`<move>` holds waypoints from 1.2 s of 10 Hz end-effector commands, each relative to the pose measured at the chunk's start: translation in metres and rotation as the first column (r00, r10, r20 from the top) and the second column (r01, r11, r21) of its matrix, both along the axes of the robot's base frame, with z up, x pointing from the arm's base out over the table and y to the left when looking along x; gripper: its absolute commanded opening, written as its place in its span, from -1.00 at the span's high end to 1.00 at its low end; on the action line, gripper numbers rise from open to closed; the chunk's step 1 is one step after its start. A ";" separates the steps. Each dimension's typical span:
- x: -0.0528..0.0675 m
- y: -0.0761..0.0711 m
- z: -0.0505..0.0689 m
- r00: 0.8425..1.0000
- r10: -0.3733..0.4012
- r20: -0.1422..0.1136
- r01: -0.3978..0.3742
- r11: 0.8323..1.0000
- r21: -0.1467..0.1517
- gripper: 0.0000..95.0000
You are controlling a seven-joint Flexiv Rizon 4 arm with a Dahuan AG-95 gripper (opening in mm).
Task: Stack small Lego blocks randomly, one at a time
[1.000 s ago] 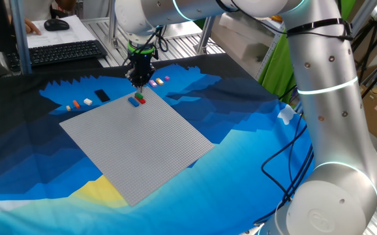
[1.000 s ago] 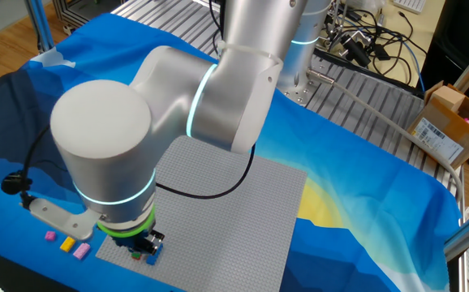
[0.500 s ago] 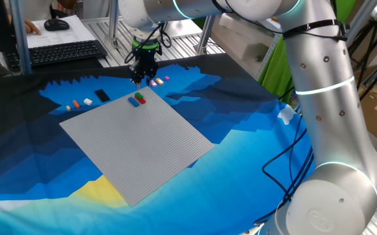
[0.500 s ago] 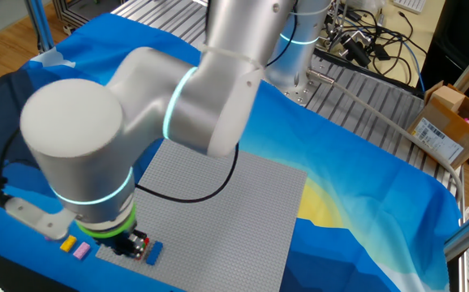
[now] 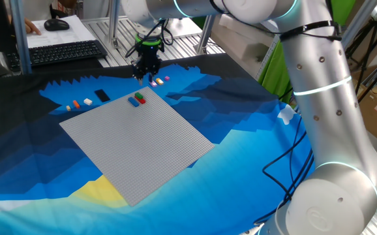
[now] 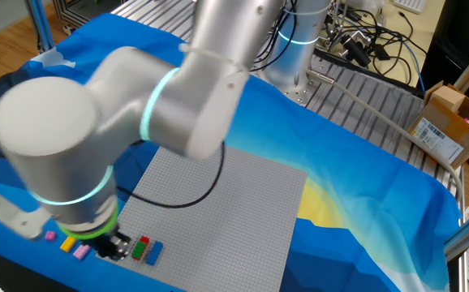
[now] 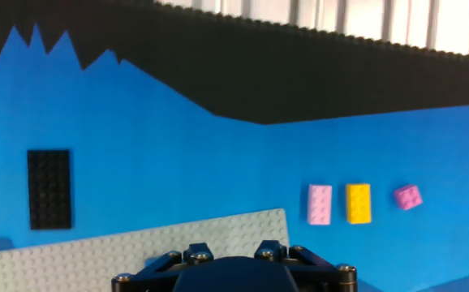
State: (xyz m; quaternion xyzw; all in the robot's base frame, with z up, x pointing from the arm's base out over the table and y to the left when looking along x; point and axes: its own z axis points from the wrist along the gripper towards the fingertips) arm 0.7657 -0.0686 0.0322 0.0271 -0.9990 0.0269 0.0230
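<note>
A blue, a green and a red small Lego block sit close together on the far corner of the grey baseplate. My gripper hangs above the cloth just beyond that corner, empty, jaws spread. It is between these blocks and a row of a pink, a yellow and a smaller pink block on the blue cloth. In the other fixed view the gripper is left of the red, green and blue blocks. The hand view shows the gripper's knuckles.
A black flat plate lies on the cloth left of the baseplate corner, with orange, white and yellow blocks beside it. A keyboard and metal frame stand behind the table.
My gripper has moved level away from the blocks on the baseplate corner toward the pink and yellow row. The blue, green and red blocks stay on the plate.
</note>
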 end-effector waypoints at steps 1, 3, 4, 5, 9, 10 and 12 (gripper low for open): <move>-0.003 -0.006 -0.001 0.999 0.024 0.022 -0.023 1.000 -0.013 0.20; 0.000 -0.015 -0.003 0.999 0.044 0.023 -0.043 0.999 -0.022 0.20; 0.001 -0.018 -0.004 0.999 0.048 0.027 -0.047 0.999 -0.024 0.20; 0.002 -0.021 -0.005 0.998 0.053 0.033 -0.052 0.998 -0.029 0.20; 0.008 -0.034 -0.010 0.996 0.076 0.044 -0.075 0.997 -0.031 0.20; 0.008 -0.037 -0.013 0.995 0.082 0.051 -0.081 0.996 -0.030 0.20; 0.008 -0.041 -0.016 0.994 0.093 0.059 -0.091 0.995 -0.029 0.20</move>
